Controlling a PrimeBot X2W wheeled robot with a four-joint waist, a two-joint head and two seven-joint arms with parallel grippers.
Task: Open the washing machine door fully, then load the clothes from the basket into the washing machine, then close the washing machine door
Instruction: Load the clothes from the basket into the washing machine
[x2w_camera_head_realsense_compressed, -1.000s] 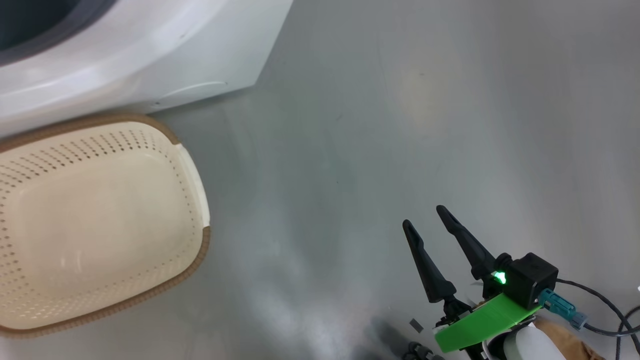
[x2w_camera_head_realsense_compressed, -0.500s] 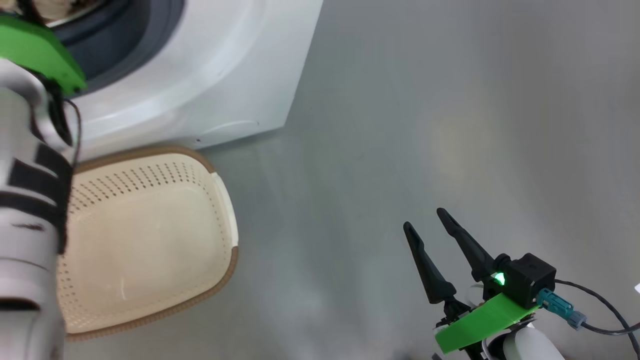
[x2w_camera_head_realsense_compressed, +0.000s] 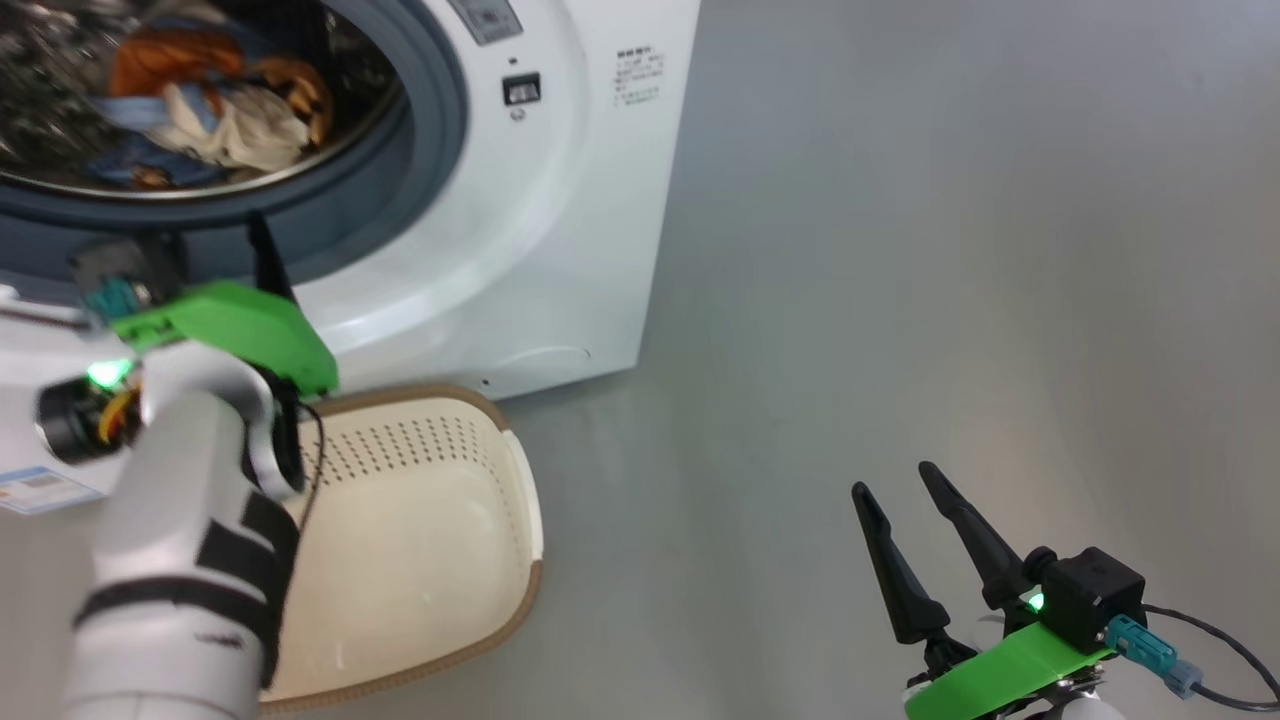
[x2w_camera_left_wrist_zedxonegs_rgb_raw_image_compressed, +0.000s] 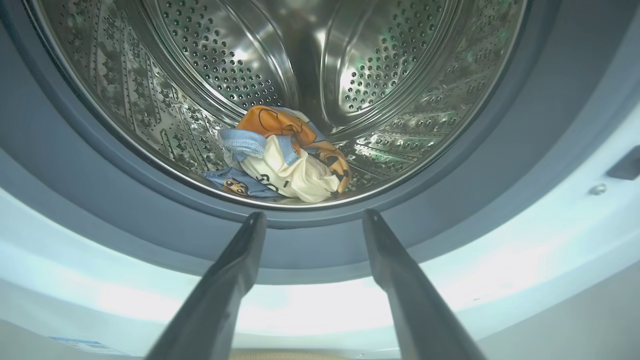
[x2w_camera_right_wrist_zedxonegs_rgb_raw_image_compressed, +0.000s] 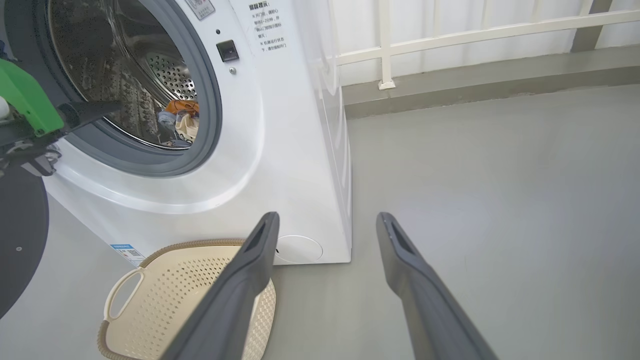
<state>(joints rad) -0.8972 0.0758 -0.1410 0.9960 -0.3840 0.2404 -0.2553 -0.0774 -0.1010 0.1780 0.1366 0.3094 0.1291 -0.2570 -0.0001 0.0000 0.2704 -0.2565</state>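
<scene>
The clothes, a blue, orange and cream bundle, lie at the bottom of the steel drum of the washing machine. They also show in the head view and the right wrist view. My left gripper is open and holds nothing; it points into the drum from just outside the grey gasket. The washing machine door is swung open at the left. The basket stands on the floor before the machine with nothing in it. My right gripper is open over bare floor to the right.
Grey floor stretches to the right of the machine. A white railing and a low kerb run along the far wall. My pale left forearm hangs over the basket's left part.
The head camera has swung up and left, so the drum and the clothes have come into view. My left arm has entered the picture. Both grippers stay open.
</scene>
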